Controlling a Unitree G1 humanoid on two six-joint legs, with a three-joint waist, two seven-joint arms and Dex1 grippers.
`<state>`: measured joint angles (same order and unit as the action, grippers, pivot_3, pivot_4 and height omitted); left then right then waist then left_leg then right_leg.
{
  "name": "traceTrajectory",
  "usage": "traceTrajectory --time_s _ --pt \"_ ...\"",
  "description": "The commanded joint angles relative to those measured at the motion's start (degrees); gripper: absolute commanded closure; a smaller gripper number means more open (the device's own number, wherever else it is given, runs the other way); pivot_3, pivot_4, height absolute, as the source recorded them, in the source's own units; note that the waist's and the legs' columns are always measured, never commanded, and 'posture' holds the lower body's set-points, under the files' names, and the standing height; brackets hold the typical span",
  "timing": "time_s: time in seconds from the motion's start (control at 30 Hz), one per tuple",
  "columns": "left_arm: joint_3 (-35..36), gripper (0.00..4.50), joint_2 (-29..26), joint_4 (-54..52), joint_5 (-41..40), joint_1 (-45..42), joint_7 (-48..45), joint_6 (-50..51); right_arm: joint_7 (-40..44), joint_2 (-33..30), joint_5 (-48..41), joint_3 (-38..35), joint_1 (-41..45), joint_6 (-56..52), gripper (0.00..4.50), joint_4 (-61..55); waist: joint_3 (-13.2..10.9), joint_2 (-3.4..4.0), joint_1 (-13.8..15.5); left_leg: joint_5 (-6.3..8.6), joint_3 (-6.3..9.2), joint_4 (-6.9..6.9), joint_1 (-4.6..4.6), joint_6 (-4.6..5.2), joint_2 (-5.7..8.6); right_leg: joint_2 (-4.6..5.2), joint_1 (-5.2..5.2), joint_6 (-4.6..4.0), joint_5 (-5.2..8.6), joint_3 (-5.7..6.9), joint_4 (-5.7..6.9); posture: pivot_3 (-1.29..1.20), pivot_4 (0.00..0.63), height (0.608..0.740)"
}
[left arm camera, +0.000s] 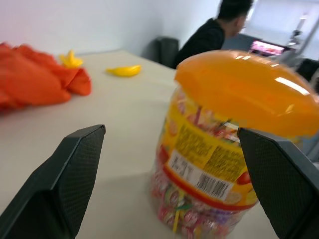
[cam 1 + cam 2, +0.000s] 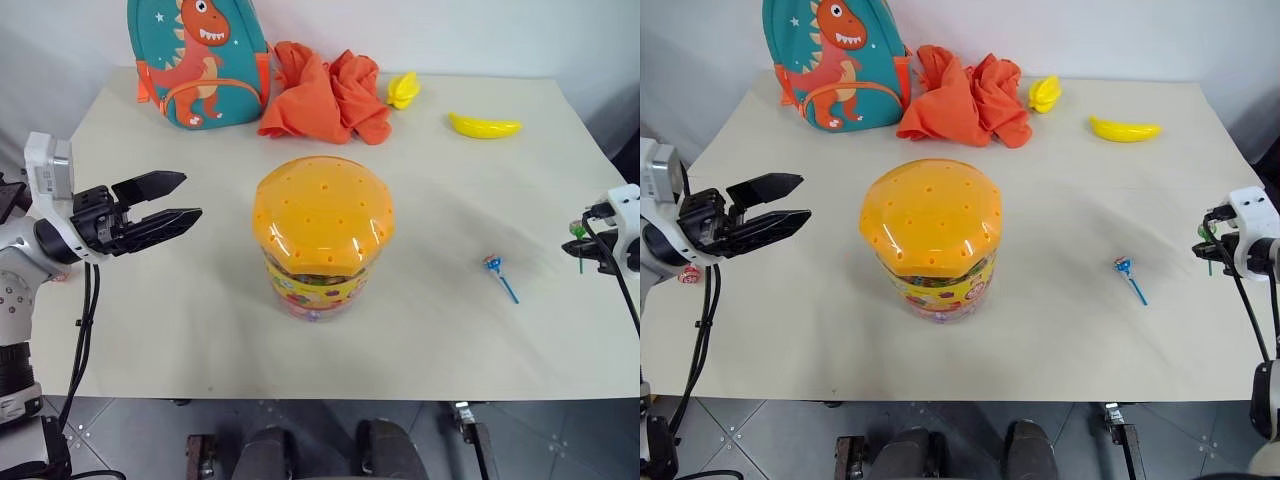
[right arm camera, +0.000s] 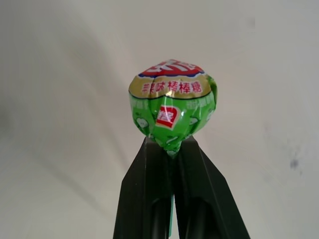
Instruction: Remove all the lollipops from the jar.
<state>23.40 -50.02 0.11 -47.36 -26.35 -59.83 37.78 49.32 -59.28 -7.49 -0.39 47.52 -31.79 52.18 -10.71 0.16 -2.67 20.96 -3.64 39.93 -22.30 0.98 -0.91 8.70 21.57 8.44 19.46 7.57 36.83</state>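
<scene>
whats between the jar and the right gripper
One blue-stick lollipop lies on the table between the jar and the right gripper, seen in the left eye view.

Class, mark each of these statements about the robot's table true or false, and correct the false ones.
1. The right gripper pinches a green-wrapped lollipop by its stick. True.
2. The jar has its orange lid off. False: the lid sits on the jar.
3. A blue-stick lollipop lies on the table to the right of the jar. True.
4. The left gripper is shut on the jar. False: its fingers are open, apart from the jar, to the jar's left.
5. The backpack stands at the table's near edge. False: it is at the far edge, beside the orange cloth.
</scene>
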Motion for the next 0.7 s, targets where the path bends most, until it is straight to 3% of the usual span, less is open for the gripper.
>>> traceTrajectory --time_s 0.03,0.37,0.57,0.7 --pt "0.41 0.0 -1.05 -3.03 1.44 0.83 -0.02 -1.79 -0.13 -0.7 0.27 -2.23 -1.34 0.6 3.36 0.04 0.0 0.0 0.16 0.0 -0.01 0.01 0.0 0.0 0.0 0.0 0.0 0.0 0.0 0.0 0.0 0.0 0.15 0.74" --pt "1.12 0.0 -0.15 -3.49 1.97 1.75 0.53 -2.83 3.22 -2.5 -2.93 -6.96 -9.86 -2.2 0.05 -10.04 0.01 0.01 1.24 0.0 -0.04 0.08 -0.01 0.0 0.0 0.0 -0.04 0.0 0.0 -0.02 -0.05 0.0 0.15 0.74" --pt "1.38 0.0 0.77 -2.97 2.5 1.73 0.27 -5.59 14.38 -1.3 -15.54 -19.33 -22.35 1.86 0.05 -34.84 0.01 0.01 1.33 0.0 -0.02 0.08 -0.02 0.0 0.0 -0.01 -0.04 0.0 0.0 -0.01 -0.08 0.0 0.15 0.74" --pt "0.57 0.0 2.13 -1.8 3.15 2.11 -1.77 -8.61 23.62 1.11 -23.34 -20.03 -30.14 3.01 0.05 -50.21 0.02 -0.02 1.42 0.0 0.01 0.11 0.02 0.0 -0.02 -0.03 -0.08 0.0 0.0 0.0 -0.09 0.0 0.15 0.74"
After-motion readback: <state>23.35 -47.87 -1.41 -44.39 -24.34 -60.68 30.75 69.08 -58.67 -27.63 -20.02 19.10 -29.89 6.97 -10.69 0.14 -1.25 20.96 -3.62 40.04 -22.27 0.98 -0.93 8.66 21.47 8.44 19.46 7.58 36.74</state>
